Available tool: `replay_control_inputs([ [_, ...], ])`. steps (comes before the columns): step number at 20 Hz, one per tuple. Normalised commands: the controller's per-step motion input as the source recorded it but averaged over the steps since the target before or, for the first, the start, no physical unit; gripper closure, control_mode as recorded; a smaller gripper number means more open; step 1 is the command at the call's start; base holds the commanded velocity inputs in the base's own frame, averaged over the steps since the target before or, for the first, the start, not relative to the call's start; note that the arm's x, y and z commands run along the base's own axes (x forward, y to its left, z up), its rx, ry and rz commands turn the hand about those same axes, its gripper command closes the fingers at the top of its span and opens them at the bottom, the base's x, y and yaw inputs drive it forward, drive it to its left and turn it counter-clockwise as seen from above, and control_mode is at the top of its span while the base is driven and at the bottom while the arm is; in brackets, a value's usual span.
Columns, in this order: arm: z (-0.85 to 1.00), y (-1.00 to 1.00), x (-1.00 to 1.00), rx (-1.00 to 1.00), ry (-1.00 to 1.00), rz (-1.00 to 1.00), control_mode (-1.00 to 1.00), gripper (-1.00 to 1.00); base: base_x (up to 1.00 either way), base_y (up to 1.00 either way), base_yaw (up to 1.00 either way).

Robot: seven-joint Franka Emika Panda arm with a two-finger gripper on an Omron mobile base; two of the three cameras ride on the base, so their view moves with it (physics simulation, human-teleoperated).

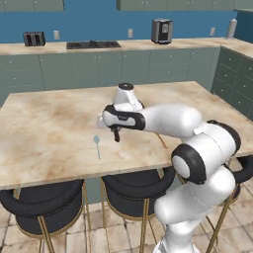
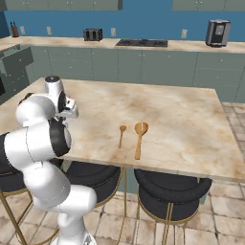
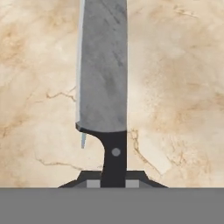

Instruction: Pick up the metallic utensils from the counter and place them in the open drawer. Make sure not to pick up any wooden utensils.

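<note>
From the left, the gripper [image 1: 116, 134] hangs just over the counter [image 1: 44, 133] with the dark knife [image 1: 116, 134] in it; the metal spoon [image 1: 97, 145] lies nearby. From the right, two wooden spoons [image 2: 139, 138] lie side by side. The hand view shows the fingers [image 3: 92, 183] closed tight on the knife's black handle, blade pointing away.

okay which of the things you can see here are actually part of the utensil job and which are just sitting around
Part of the job: knife, held in the gripper; metal spoon on the counter; two wooden spoons, to be left alone.

Just lying about: toaster, hob, coffee machine, stools.
</note>
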Motion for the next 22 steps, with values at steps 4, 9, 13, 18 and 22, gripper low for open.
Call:
replay_control_inputs([
  [4,0.89,-0.23,-0.24,0.0,-0.03,-0.03,-1.0,1.0,0.0,0.0,0.0],
  [9,0.55,-0.53,-0.12,0.0,-0.02,-0.03,-1.0,1.0,0.0,0.0,0.0],
  [13,0.26,-0.76,-0.17,0.0,0.0,0.0,-1.0,1.0,0.0,0.0,0.0],
  [18,0.27,-0.54,-0.44,0.0,-0.07,0.0,-1.0,1.0,0.0,0.0,0.0],
  [22,0.29,-0.26,-0.66,0.0,-0.08,0.0,-1.0,1.0,0.0,0.0,0.0],
])
